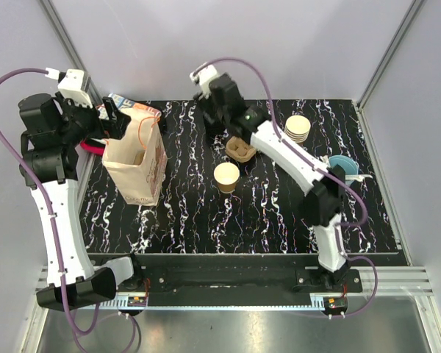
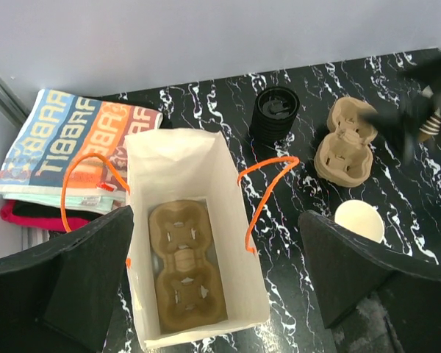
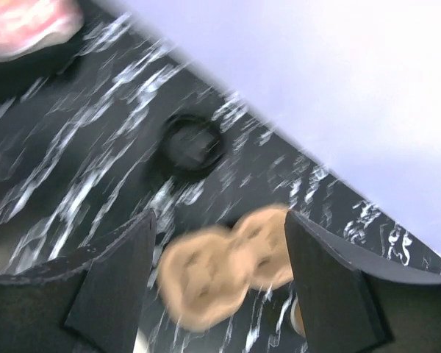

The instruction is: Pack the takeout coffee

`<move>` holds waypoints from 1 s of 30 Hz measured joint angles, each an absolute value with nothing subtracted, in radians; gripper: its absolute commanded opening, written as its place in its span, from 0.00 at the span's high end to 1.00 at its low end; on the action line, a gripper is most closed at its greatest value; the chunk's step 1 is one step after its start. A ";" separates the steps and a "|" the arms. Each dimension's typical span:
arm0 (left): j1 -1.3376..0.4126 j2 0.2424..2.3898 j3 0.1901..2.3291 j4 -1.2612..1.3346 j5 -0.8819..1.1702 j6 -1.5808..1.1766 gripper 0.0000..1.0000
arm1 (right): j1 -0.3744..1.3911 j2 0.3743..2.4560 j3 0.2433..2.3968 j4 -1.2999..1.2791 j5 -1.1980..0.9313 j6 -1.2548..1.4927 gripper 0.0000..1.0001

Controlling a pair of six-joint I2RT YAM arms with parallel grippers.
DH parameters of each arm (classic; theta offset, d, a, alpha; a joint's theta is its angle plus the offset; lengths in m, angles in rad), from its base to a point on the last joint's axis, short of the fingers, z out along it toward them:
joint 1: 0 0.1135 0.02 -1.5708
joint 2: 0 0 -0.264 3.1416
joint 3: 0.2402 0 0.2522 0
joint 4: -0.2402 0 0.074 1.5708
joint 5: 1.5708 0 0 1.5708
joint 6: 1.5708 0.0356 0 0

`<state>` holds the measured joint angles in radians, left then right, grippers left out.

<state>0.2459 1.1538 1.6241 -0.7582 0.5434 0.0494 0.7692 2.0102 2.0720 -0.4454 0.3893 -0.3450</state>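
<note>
The takeout coffee, a small brown paper cup (image 1: 226,176) (image 2: 359,219), stands mid-table with a pale open top and no lid on it. A stack of black lids (image 2: 275,112) (image 3: 193,143) sits near the back wall. My right gripper (image 1: 214,121) (image 3: 217,287) hangs open over the back of the table, with nothing between its fingers. A loose brown pulp cup carrier (image 1: 240,149) (image 3: 224,272) lies below it, blurred. My left gripper (image 1: 121,121) (image 2: 217,294) is wide open above the white paper bag (image 1: 136,169) (image 2: 242,243). A second carrier (image 2: 180,265) lies flat inside the bag.
A stack of lidless paper cups (image 1: 297,129) stands at the back right. A light blue cup (image 1: 343,165) sits beside the right arm. Folded printed bags (image 2: 66,147) lie at the back left, behind the white bag. Its orange handles (image 2: 268,187) hang outward.
</note>
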 measured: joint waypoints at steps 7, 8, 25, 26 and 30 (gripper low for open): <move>0.243 1.138 1.594 -0.760 0.531 0.072 0.01 | 0.627 2.381 2.516 -0.471 0.448 -0.231 0.35; 0.243 1.132 1.587 -0.761 0.526 0.075 0.01 | 0.617 2.425 2.555 -0.475 0.450 -0.211 0.36; 0.242 1.111 1.544 -0.762 0.501 0.081 0.01 | 0.590 2.567 2.561 -0.529 0.327 0.033 0.39; 0.242 1.111 1.544 -0.762 0.501 0.081 0.01 | 0.590 2.568 2.561 -0.529 0.326 0.039 0.39; 0.242 1.111 1.542 -0.761 0.500 0.081 0.01 | 0.588 2.571 2.567 -0.528 0.320 0.058 0.41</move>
